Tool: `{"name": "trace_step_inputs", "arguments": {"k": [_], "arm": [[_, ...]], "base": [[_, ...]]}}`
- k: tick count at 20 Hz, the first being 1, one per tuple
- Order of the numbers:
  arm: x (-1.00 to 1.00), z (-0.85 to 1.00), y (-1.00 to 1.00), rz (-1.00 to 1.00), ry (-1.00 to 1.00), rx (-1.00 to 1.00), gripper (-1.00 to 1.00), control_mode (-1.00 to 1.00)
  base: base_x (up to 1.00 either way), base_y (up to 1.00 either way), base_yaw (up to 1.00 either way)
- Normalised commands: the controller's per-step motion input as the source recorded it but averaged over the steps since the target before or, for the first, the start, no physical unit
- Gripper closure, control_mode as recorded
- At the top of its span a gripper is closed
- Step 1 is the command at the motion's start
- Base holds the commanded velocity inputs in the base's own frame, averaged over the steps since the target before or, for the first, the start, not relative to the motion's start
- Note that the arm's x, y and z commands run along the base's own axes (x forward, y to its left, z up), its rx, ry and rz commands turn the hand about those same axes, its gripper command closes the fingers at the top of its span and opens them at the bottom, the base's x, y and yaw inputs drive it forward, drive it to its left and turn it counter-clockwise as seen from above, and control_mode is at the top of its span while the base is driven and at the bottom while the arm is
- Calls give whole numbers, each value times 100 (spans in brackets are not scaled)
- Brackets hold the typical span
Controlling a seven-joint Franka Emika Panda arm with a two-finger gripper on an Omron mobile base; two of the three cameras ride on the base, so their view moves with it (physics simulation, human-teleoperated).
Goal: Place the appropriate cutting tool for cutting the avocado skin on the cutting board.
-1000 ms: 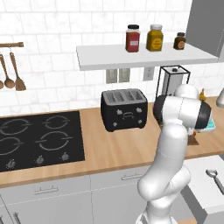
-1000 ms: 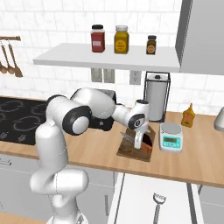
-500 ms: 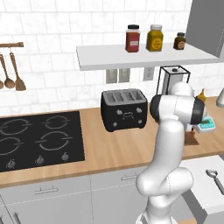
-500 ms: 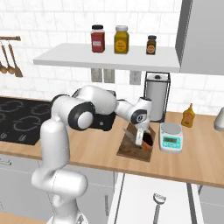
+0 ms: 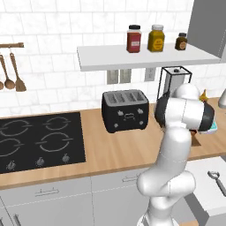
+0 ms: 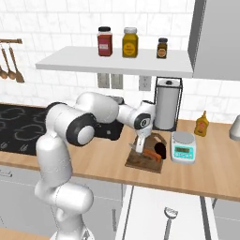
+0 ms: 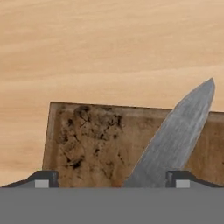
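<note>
The dark brown cutting board (image 6: 138, 162) lies on the counter just left of the scale; its grain shows in the hand view (image 7: 92, 140). The knife rests on it: orange-red handle (image 6: 151, 154) in the right base view, thin silver blade (image 7: 175, 133) slanting up to the right in the hand view. The avocado (image 6: 161, 149) is a dark lump at the board's far right corner. My gripper (image 6: 139, 149) hangs low over the board, pointing down. It is open (image 7: 112, 179), its fingertips (image 7: 42, 180) set wide apart on either side of the blade's base.
A white-and-teal scale (image 6: 183, 146) stands right of the board, with a paper towel holder (image 6: 167, 105) and a yellow bottle (image 6: 202, 124) behind. The black toaster (image 5: 125, 110) and stove (image 5: 39, 141) lie to the left. A silver ring-headed utensil (image 6: 168, 216) lies on the lower white surface.
The hand has shifted a little to the left over the board, and the arm's elbow has barely moved. The knife's orange handle now lies exposed on the board beside the fingers.
</note>
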Motion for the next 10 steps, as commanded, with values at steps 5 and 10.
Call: {"name": "trace_step_inputs", "arguments": {"k": [5,10], "arm": [[-76,46,38,0,-12,0,-100,-100],[-77,43,65,0,-10,0,-100,-100]], "base": [[0,0,0],[0,0,0]]}}
